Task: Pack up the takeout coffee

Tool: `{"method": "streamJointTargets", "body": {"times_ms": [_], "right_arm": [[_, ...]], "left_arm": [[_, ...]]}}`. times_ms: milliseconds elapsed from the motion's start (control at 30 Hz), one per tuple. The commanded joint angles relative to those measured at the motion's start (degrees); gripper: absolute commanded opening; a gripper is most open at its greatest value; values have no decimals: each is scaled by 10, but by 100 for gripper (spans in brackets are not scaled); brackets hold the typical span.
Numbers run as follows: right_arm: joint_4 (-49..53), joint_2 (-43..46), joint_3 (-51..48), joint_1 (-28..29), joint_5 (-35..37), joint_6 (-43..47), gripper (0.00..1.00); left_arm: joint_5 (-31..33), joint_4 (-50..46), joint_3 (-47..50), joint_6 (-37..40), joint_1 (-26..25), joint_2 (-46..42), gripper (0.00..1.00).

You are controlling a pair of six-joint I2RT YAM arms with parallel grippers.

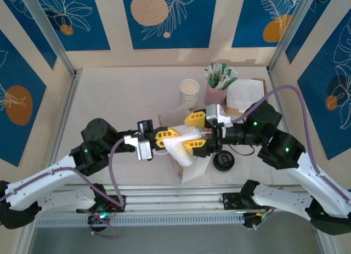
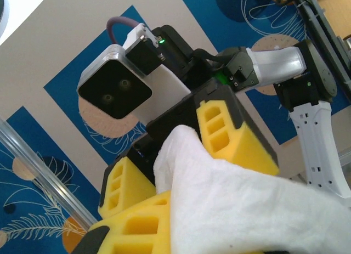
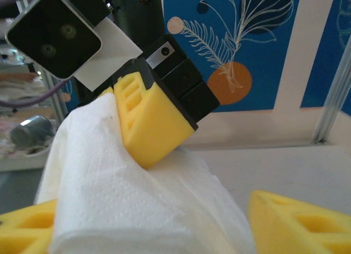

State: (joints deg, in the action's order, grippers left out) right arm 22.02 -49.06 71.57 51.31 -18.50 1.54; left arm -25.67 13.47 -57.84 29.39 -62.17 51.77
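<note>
A white paper napkin (image 1: 181,147) hangs between the two grippers over the middle of the table. My left gripper (image 1: 166,139) is shut on its left end. In the right wrist view one of its yellow fingers (image 3: 148,122) presses into the napkin (image 3: 137,199). My right gripper (image 1: 193,133) is open, with its yellow fingers either side of the napkin's other end. In its own view the left finger (image 3: 22,229) touches the paper and the right one (image 3: 301,221) stands apart. A pale brown paper bag (image 1: 189,169) sits under the napkin. The takeout coffee is hidden.
A black lid (image 1: 224,162) lies right of the bag. Behind stand a stack of paper cups (image 1: 189,92), a pink cup of stirrers and sachets (image 1: 218,85) and a pile of napkins (image 1: 248,92). Metal frame posts line both sides.
</note>
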Motion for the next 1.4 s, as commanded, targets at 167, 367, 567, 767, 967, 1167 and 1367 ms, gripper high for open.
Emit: {"method": "streamJointTargets", "body": {"times_ms": [167,367,567,767,967,1167,1367], "right_arm": [[16,13,1,1,-2,4,49],[26,9,3,1,13,-2,35],[32,2,7,2,16,-1,1],[35,7,7,3,80,-12,0],[54,-8,34,3,133,-78,0],[174,-70,94,15,267,-146,0],[285,-141,160,30,390,-186,0]], "left_arm": [[49,45,12,-5,-14,-3,0],[73,44,15,-10,-16,-2,1],[121,23,12,-28,-17,-10,29],[149,-24,31,-34,-17,-46,57],[207,-131,44,-77,-17,-101,63],[314,-181,67,-172,-18,-174,66],[391,-225,93,-255,-17,-223,68]]}}
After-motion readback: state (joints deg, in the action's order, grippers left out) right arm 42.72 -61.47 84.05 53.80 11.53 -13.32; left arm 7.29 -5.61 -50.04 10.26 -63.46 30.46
